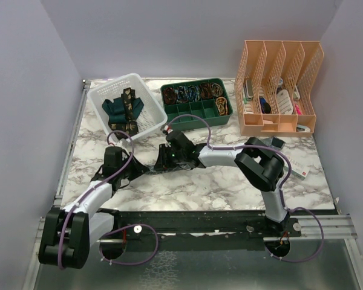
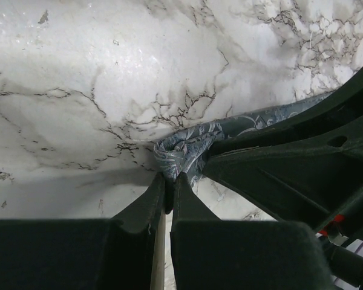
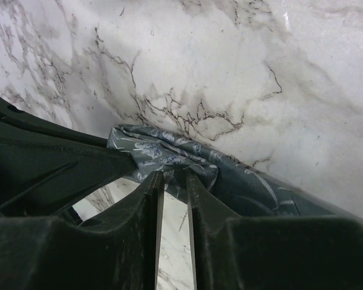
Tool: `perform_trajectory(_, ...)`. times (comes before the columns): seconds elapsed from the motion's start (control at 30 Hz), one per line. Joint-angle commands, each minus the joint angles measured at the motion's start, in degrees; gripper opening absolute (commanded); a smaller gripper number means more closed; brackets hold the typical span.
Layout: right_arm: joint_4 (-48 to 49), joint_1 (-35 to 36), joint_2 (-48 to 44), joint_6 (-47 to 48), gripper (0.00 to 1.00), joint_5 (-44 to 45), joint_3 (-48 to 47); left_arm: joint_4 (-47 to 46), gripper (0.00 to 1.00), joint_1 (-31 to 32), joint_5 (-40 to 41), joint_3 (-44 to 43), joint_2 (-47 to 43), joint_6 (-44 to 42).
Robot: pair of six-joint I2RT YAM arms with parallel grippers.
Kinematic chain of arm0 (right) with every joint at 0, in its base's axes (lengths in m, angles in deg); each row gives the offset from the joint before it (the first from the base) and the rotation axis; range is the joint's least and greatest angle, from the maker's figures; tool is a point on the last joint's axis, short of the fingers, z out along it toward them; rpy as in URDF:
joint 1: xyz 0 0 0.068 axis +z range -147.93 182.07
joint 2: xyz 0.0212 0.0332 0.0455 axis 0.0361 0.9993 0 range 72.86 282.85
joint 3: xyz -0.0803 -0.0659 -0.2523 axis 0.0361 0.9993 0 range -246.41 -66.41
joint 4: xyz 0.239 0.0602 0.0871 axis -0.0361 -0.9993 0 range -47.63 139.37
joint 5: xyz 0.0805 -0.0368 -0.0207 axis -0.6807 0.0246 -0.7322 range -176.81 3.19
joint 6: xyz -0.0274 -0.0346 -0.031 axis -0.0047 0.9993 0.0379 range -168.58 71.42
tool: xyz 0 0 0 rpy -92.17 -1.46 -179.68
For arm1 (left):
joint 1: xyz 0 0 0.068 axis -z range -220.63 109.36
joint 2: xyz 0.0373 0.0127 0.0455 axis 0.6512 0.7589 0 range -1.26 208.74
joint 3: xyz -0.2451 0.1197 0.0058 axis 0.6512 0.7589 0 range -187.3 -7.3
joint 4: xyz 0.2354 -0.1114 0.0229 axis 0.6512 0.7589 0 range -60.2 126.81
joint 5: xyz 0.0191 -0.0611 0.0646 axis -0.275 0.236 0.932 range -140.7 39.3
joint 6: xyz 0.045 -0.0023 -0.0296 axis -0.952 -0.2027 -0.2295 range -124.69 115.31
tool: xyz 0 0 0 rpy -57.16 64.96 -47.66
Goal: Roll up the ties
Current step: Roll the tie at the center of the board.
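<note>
Left gripper (image 2: pixel 169 181), right gripper (image 3: pixel 173 176): we find the first clamped on, the second part open around, bunched blue-grey patterned fabric tie (image 2: pixel 181 151), near white slotted plastic basket (image 1: pixel 148 121).

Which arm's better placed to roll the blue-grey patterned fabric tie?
Right, probably: right gripper is part open around the bunched fold of the blue-grey patterned fabric tie; left gripper is closed on a twisted part of it.

Blue-grey tie (image 3: pixel 163 151): most of its length is concealed beneath both arms in top view. In wrist views it is cut off behind fingers (image 3: pixel 142 208). Green tray (image 1: pixel 199 122): contents too small to identify.
</note>
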Motion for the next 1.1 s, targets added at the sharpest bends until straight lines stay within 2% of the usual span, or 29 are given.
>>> perform_trajectory(0.0, -5.58, -0.18, -2.90, 1.97, 0.32, 2.11, -0.75, 6.87, 0.00, 1.02, 6.89, -2.75, -2.86, -1.59)
perform_trajectory(0.37, -8.74, -3.17, -9.45, 5.12, 0.34, 7.34, 1.89, 16.28, 0.00, 7.33, 18.74, -10.26, -1.68, -2.70)
perform_trajectory(0.63, -10.17, -4.73, -6.81, 6.86, 0.28, 5.22, 1.37, 20.97, 0.00, 10.88, 25.41, -16.23, 1.47, -4.18)
perform_trajectory(0.8, -10.01, -5.13, -6.80, 6.25, 0.29, 4.97, 1.82, 23.77, 0.00, 13.38, 29.31, -19.45, 4.22, -5.73)
perform_trajectory(1.07, -3.91, -5.95, -8.18, 3.65, 0.27, 0.44, 5.21, 25.70, 0.00, 18.64, 35.45, -23.85, 8.34, -5.48)
